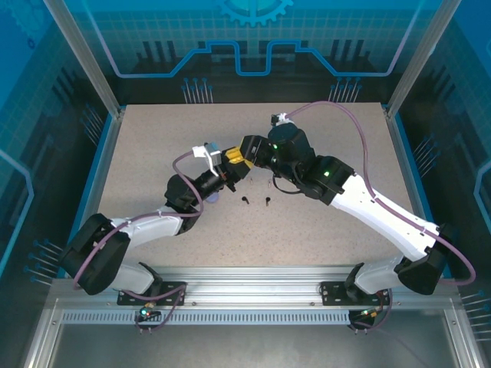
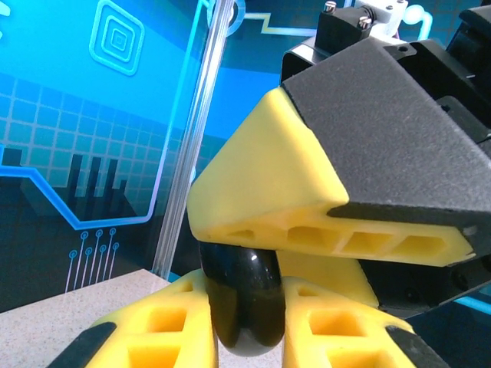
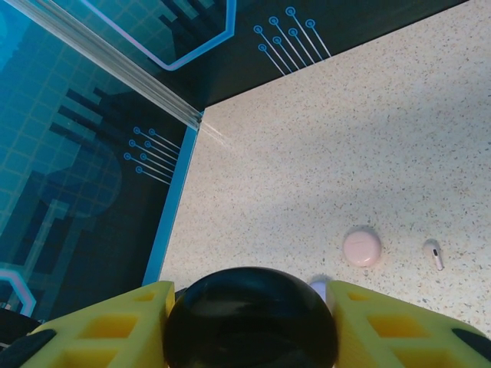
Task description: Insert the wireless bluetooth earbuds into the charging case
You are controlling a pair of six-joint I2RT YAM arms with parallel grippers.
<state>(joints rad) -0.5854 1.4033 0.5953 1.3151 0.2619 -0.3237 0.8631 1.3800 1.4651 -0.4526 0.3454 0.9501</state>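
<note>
The left gripper (image 2: 245, 295) and the right gripper (image 3: 249, 299) are both clamped on the black charging case (image 2: 244, 314), seemingly to open it, while two black earbuds (image 1: 246, 200), two pink earbuds (image 3: 433, 254) and the pink case (image 3: 362, 247) lie loose on the table (image 1: 153, 153), so nothing is inserted yet.

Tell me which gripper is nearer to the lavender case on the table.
Left. The lavender case lies close behind the left gripper, by its wrist. The right gripper is on the other side of the black case that both hold, so it is farther.
</note>
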